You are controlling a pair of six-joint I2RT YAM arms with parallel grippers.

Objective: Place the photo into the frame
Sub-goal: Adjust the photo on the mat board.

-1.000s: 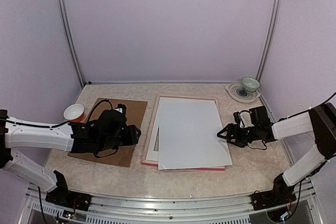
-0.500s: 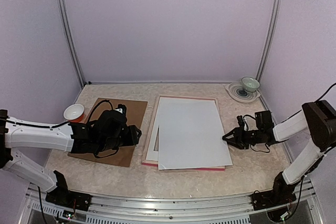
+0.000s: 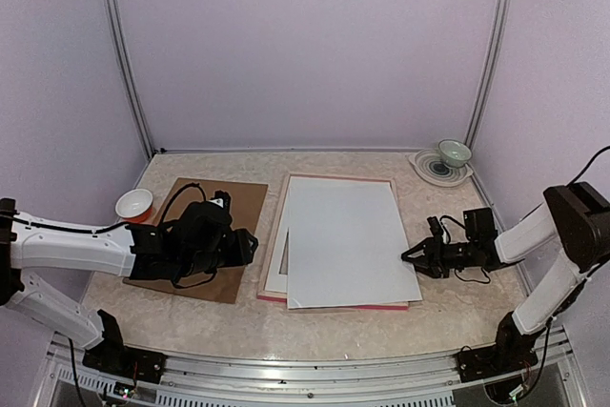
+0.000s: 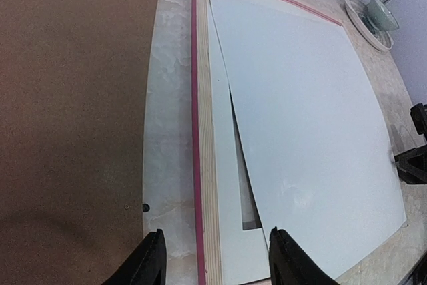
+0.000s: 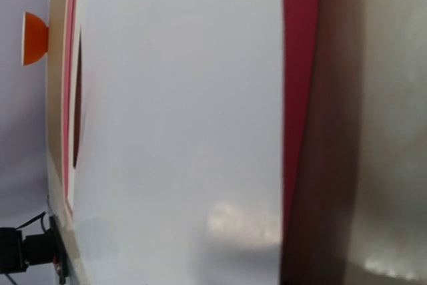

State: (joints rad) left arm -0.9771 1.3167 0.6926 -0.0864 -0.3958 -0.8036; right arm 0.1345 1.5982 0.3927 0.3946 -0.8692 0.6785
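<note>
The right tool (image 3: 412,256) has sunk low to the counter and slid along the right edge of the photo (image 3: 351,240), its jaws narrowed from wide. I cannot tell if they pinch the sheet. The photo lies white side up, skewed across the frame (image 4: 206,185), not yet seated. This looks like 1 squaring nudge. The left tool (image 3: 246,245) hovers half open and empty over the brown board (image 4: 73,98).

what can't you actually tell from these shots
- Photo: printed side, every view; only its white back shows.
- Right gripper: whether it touches the photo; unclear in the top view, no fingers in the right wrist view.
- Board: its middle, top view; the left arm covers it.
- Frame: front, every view; it faces the table.
</note>
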